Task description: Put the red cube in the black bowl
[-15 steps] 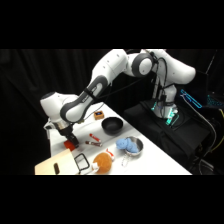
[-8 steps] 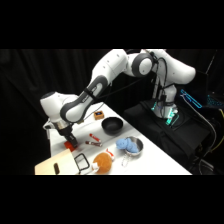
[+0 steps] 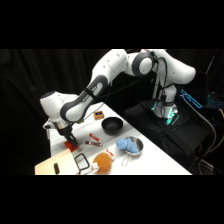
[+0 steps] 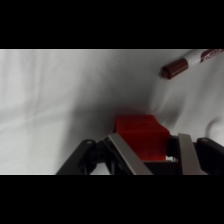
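In the wrist view the tool (image 4: 147,155) stands low over the white surface (image 4: 50,100), its two metal fingers (image 4: 125,156) closed on the red cube (image 4: 141,135). The cube sits on the surface between them, and the fingers touch its sides. A brown-capped marker (image 4: 187,62) lies farther off. From the side, the tool (image 3: 70,142) is down at the cube (image 3: 71,146), well apart from the black bowl (image 3: 112,125) farther back.
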{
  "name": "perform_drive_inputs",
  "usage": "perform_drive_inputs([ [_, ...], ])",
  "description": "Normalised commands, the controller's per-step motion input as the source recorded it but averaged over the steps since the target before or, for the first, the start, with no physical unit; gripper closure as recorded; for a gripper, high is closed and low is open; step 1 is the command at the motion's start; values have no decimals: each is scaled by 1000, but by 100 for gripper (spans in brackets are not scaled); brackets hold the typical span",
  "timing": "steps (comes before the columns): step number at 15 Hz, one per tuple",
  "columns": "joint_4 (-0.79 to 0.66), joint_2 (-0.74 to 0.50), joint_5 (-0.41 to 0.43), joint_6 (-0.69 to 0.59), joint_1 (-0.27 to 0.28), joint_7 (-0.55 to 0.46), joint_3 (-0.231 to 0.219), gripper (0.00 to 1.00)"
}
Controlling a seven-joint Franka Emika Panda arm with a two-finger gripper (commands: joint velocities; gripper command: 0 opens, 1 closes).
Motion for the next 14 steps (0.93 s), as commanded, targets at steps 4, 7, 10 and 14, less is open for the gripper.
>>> perform_drive_inputs([
  [4, -430, -470, -36, -15, 16, 9, -1, 73],
  [7, -526, -544, -37, -75, 25, 32, -22, 73],
  [10, -647, -616, -35, -56, 46, 72, -37, 73],
  [14, -780, -688, -48, 3, 79, 148, -73, 73],
])
